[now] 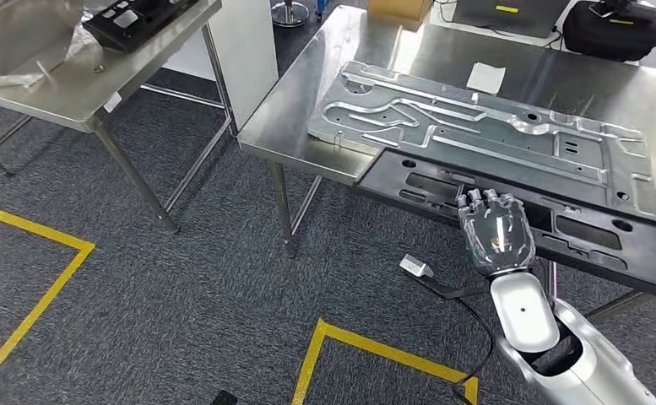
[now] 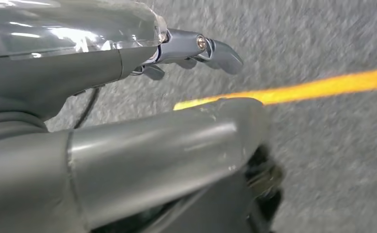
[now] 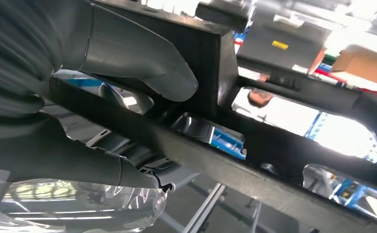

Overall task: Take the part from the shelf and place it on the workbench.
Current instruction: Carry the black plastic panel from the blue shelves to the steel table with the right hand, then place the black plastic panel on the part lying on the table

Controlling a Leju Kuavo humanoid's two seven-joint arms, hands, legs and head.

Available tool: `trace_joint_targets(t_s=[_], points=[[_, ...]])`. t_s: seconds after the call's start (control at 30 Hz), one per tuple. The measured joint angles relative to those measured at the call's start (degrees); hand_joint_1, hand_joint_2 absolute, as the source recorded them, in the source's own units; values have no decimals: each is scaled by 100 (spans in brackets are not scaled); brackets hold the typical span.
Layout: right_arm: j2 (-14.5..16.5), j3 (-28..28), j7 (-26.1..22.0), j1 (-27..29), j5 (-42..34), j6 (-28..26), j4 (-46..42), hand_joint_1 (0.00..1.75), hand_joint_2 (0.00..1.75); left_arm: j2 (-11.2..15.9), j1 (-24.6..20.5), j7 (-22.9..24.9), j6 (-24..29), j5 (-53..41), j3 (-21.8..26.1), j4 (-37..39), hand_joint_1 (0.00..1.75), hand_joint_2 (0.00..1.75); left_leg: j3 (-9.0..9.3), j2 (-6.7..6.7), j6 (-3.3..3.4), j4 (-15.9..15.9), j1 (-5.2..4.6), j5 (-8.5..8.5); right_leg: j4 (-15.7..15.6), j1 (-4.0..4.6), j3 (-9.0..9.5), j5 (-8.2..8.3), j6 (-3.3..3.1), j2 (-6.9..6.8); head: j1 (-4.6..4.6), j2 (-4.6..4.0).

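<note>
The part is a long black panel (image 1: 590, 236) with cut-outs. It is held up at the front edge of the steel workbench (image 1: 307, 110), its near side hanging out over the floor. My right hand (image 1: 495, 228) grips that near edge. In the right wrist view the thumb (image 3: 142, 63) presses one face of the black panel (image 3: 273, 160) and the fingers wrap the other face. A large silver metal plate (image 1: 476, 126) lies on the workbench just behind the panel. My left hand (image 2: 104, 97) hangs over grey carpet with its fingers (image 2: 215, 51) loosely curled, holding nothing.
A second steel table (image 1: 79, 84) at the left carries a black device (image 1: 134, 18) and plastic wrap. Yellow tape (image 1: 366, 342) marks the carpet. A cable with a connector (image 1: 415, 267) dangles by my right arm. A black bag (image 1: 613, 29), a box (image 1: 400, 10) and white paper (image 1: 485, 78) sit far back.
</note>
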Motion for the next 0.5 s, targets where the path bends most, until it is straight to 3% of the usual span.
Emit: trace_joint_targets(t_s=[0.07, 0.1, 0.13, 0.17, 0.2, 0.27, 0.3, 0.33, 0.43, 0.5], points=[[-66, -87, 9, 91, 1, -11, -32, 175, 175, 1, -13, -2, 0, 6, 0, -1, 0, 0, 140, -6, 25, -41, 0, -102, 603, 0, -521, -260, 41, 0, 8, 0], [-98, -130, 20, 162, 1, -11, -44, 175, 175, 1, -8, -2, -1, 11, 0, -1, 0, 0, 220, -17, 23, -48, 0, -168, 748, -4, -726, -422, 55, -2, 8, 0], [-130, -174, 32, 237, 1, -11, -55, 175, 175, 1, 3, -2, -1, 15, 0, -1, 0, 0, 311, -30, 20, -50, 1, -240, 758, -7, -865, -511, 64, -4, 10, 0], [-156, -215, 48, 300, 1, -11, -65, 175, 175, 1, 14, -2, -2, 19, 0, -1, 0, 0, 415, -43, 13, -50, 2, -319, 616, -12, -931, -465, 67, -5, 10, 1], [-184, -253, 70, 345, 1, -11, -75, 175, 175, 1, 20, -2, -3, 22, 0, -1, 0, 0, 524, -50, 0, -50, 2, -402, 347, -15, -938, -257, 62, -8, 10, 1], [-233, -308, 160, 415, 1, -7, -82, 175, 175, 1, 27, -4, -5, 44, 1, 1, 0, 0, 693, -58, -45, -36, -7, -572, -335, -6, -903, 517, 24, -25, 15, 0], [-257, -328, 228, 460, 1, 4, -84, 175, 175, 1, 24, -6, -6, 58, 2, 1, 0, 0, 745, -63, -77, -29, -16, -651, -562, 10, -888, 823, -16, -31, 17, -1], [-283, -345, 311, 512, -1, 19, -92, 175, 175, 1, 24, -8, -7, 73, 2, 1, 0, 0, 792, -69, -112, -26, -25, -706, -687, 21, -878, 1003, -67, -31, 17, -1], [-344, -377, 546, 625, -3, 52, -132, 175, 175, 11, 5, -11, -7, 92, 2, 0, 0, 0, 786, -65, -202, 209, -31, -692, -719, 15, -759, 912, -205, -10, 4, 1], [-358, -394, 632, 657, 1, 53, -153, 175, 175, 18, -16, -15, -8, 97, 2, -1, 0, 0, 490, -35, -267, 764, -13, -703, -731, 3, -625, 806, -271, -2, -4, 1]])
